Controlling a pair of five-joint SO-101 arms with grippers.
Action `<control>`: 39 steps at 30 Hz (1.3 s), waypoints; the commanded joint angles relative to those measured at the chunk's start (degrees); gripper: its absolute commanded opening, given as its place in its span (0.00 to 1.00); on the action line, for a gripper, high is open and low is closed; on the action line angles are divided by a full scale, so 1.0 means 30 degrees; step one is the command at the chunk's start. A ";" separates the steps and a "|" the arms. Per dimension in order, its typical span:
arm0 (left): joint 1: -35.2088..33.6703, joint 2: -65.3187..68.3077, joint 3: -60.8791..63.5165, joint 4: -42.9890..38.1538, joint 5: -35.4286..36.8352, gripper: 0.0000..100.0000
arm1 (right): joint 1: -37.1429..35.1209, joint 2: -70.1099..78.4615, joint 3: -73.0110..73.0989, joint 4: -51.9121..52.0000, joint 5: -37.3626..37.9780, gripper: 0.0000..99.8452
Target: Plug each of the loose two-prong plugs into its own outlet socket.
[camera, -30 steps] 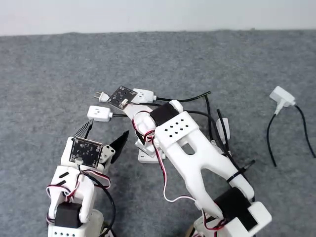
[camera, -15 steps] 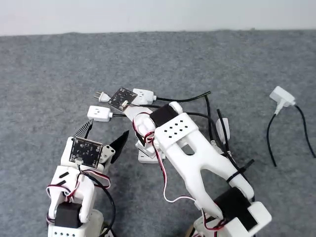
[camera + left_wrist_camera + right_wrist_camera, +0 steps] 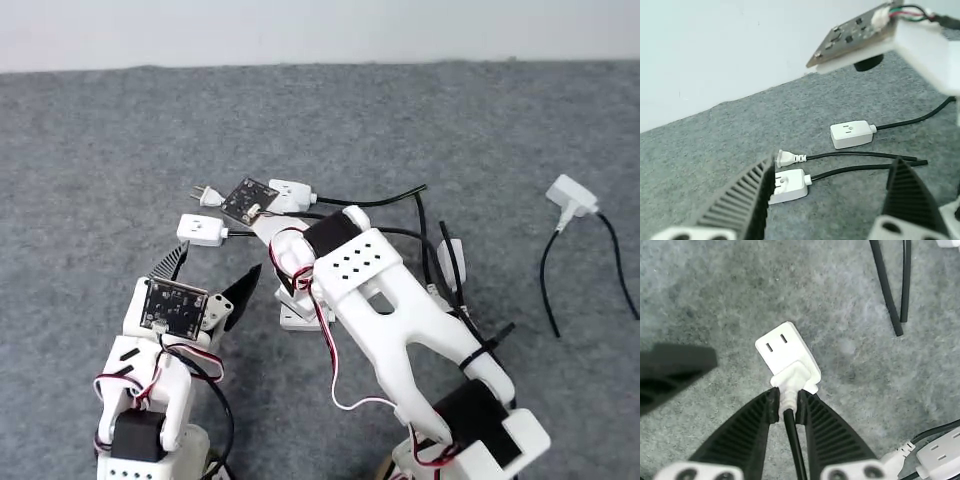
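My right gripper (image 3: 787, 395) is shut on the cord neck of a white plug, over a white outlet socket (image 3: 781, 350), which lies on the grey carpet with its two slots facing up. In the high view this socket (image 3: 298, 318) lies under the right arm. My left gripper (image 3: 835, 170) is open and low over the carpet, with nothing between its fingers (image 3: 170, 263). Beyond it lie a loose two-prong plug (image 3: 789, 158) and a second socket (image 3: 788, 184), side by side. A third socket (image 3: 852, 134) lies farther off. In the high view the plug (image 3: 207, 194) is just beyond the second socket (image 3: 200, 229).
A white plug adapter (image 3: 571, 197) with a black cord lies at the far right. Black cords (image 3: 440, 250) cross beside the right arm (image 3: 400, 310). The right arm's camera board (image 3: 855, 32) hangs over the sockets. A pale wall (image 3: 320, 30) bounds the carpet's far edge.
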 commanded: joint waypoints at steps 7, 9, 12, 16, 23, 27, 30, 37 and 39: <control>-0.0059 -0.0029 -0.0220 -0.0586 0.0205 0.35 | -0.0073 -0.0278 0.0029 0.0161 -0.0117 0.01; -0.0059 -0.0029 -0.0220 -0.0586 0.0205 0.35 | -0.0044 -0.0161 0.0029 0.0161 -0.0117 0.01; -0.0059 -0.0029 -0.0220 -0.0586 0.0205 0.35 | -0.0015 -0.0132 0.0147 -0.0044 -0.0117 0.01; -0.0059 -0.0029 -0.0220 -0.0586 0.0205 0.35 | -0.0044 -0.0103 0.0498 -0.0718 -0.0088 0.01; -0.0059 -0.0029 -0.0220 -0.0586 0.0205 0.35 | -0.0015 -0.0103 0.1524 -0.1773 0.0205 0.01; -0.0059 -0.0029 -0.0220 -0.0586 0.0205 0.35 | -0.0015 -0.0103 0.1875 -0.2125 0.0293 0.01; -0.0059 -0.0029 -0.0190 -0.0615 0.0205 0.35 | -0.0015 -0.0132 0.1875 -0.1978 0.0293 0.01; -0.0059 -0.0029 -0.0190 -0.0645 0.0205 0.35 | 0.0015 -0.0308 0.1788 -0.1011 0.0293 0.01; -0.0059 -0.0029 -0.0190 -0.0645 0.0205 0.35 | 0.0190 -0.0308 0.1817 -0.0982 0.0293 0.01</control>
